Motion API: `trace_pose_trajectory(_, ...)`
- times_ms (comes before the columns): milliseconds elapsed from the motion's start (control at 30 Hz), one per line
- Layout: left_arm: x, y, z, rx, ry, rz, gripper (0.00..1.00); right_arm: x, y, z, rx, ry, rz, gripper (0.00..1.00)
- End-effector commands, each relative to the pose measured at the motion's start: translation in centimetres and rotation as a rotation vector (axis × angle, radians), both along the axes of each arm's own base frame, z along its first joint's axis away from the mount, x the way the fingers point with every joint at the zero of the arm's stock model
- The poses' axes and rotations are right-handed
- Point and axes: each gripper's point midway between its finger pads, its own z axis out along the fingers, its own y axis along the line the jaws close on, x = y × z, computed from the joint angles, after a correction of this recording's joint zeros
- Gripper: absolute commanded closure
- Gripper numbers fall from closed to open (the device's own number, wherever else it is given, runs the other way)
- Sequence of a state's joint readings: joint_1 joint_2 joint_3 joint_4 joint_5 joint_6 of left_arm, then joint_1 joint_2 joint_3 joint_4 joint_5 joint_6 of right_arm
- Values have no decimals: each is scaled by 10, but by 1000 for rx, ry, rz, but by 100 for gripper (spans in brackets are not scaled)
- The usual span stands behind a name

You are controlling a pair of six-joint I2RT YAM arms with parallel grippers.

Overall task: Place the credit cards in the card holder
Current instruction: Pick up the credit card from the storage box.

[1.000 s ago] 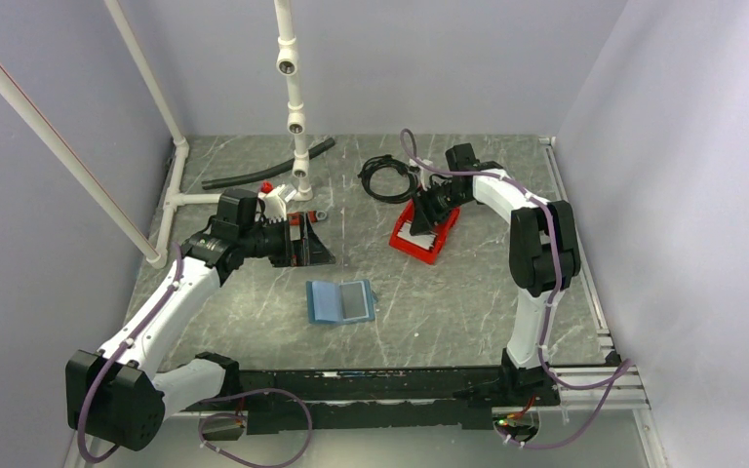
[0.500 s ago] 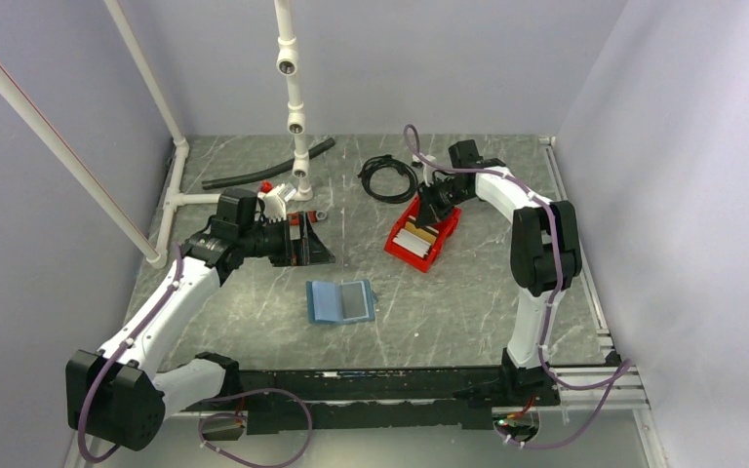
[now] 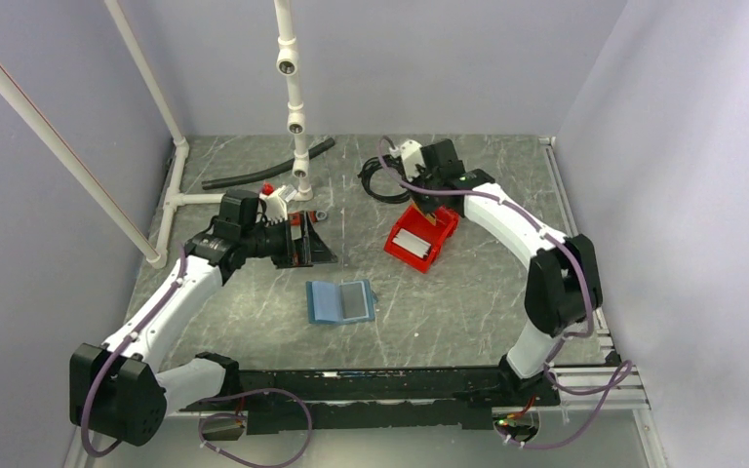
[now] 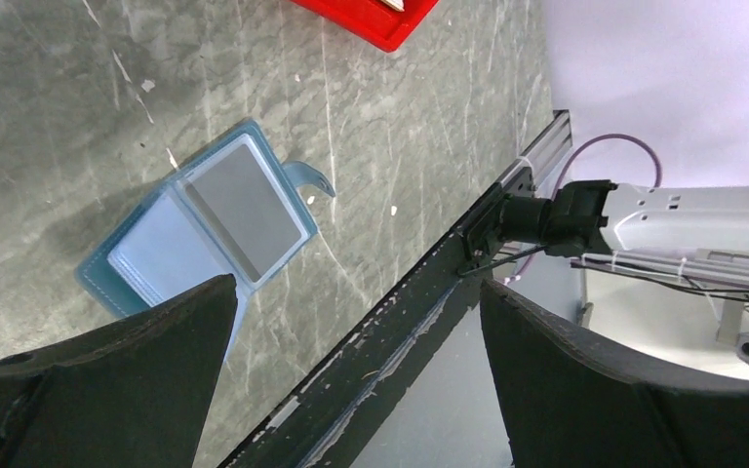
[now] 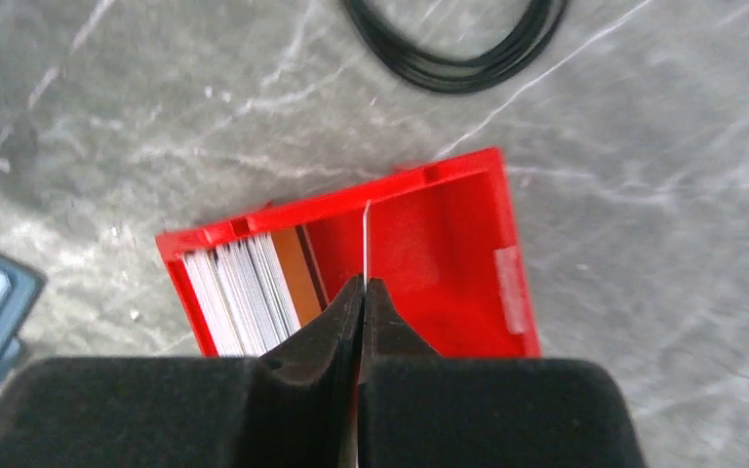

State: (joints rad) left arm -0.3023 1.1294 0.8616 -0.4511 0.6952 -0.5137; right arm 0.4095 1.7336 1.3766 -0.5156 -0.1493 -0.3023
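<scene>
Right end effector pinches one credit card; one card holder.

The card holder lies opened flat on the table, well apart from the red bin. It is a blue wallet-like sleeve, its left half plain blue, its right half a grey window, with a small tab curling from one edge. The credit cards stand on edge at one end of the bin, a packed row of white ones with a tan-orange one just beside them. One more tan-orange card, seen edge-on as a thin line, is pinched between the right gripper fingers over the bin
</scene>
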Motion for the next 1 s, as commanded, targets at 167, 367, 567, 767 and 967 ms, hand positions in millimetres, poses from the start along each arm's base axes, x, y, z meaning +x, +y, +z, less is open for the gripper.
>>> trace_pose_trajectory(167,-8,-20,25,-240,-26,-38,1,-52,85,95,532,87,-207,100)
trace_pose_trajectory(367,-4,-26,38,-397,-45,24,1,-119,133,146,1084,321,-127,100)
trace_pose_trajectory(567,-8,-32,49,-473,-70,66,4,-145,133,153,1269,348,-121,100)
trace_pose_trajectory(767,-13,-43,52,-491,-72,78,20,-156,140,161,1360,320,-133,100)
trace_pose_trajectory(967,-13,-46,55,-497,-85,77,42,-160,143,159,1396,330,-149,100)
